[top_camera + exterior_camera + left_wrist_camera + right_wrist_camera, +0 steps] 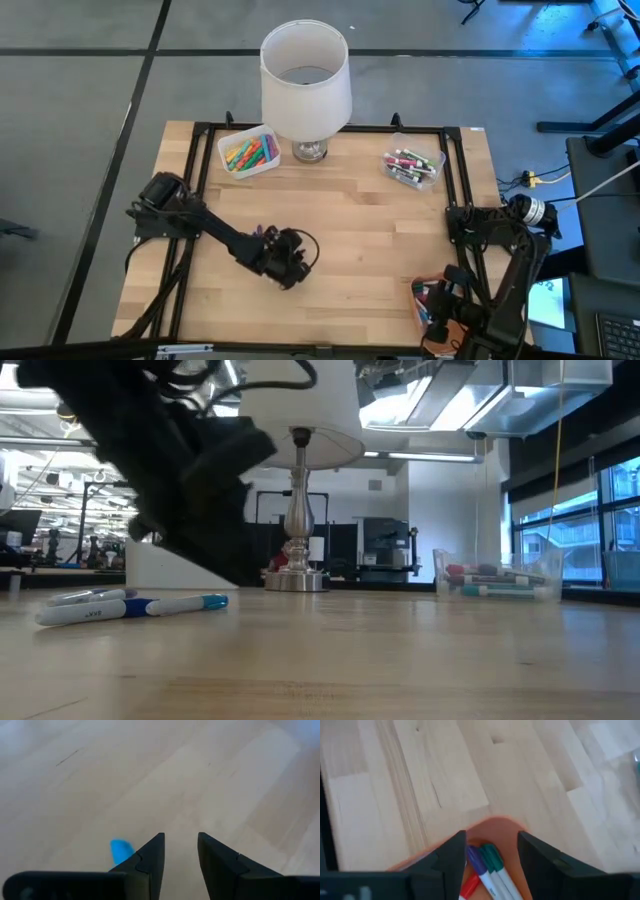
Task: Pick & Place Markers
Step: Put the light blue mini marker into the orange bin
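Two white markers lie flat on the wooden table near its middle, one with a blue cap. My left gripper hangs open just above the table beside that cap, with nothing between its fingers; in the high view it is at mid-table. My right gripper stands open at the near right corner over an orange tray. Markers with purple, green and red caps lie in the tray, under the gap between the fingers.
A white-shaded lamp stands at the far middle. Left of it is a white bin of colourful markers, right of it a clear bin of markers. A black frame runs along the table's sides. Bare wood lies between the arms.
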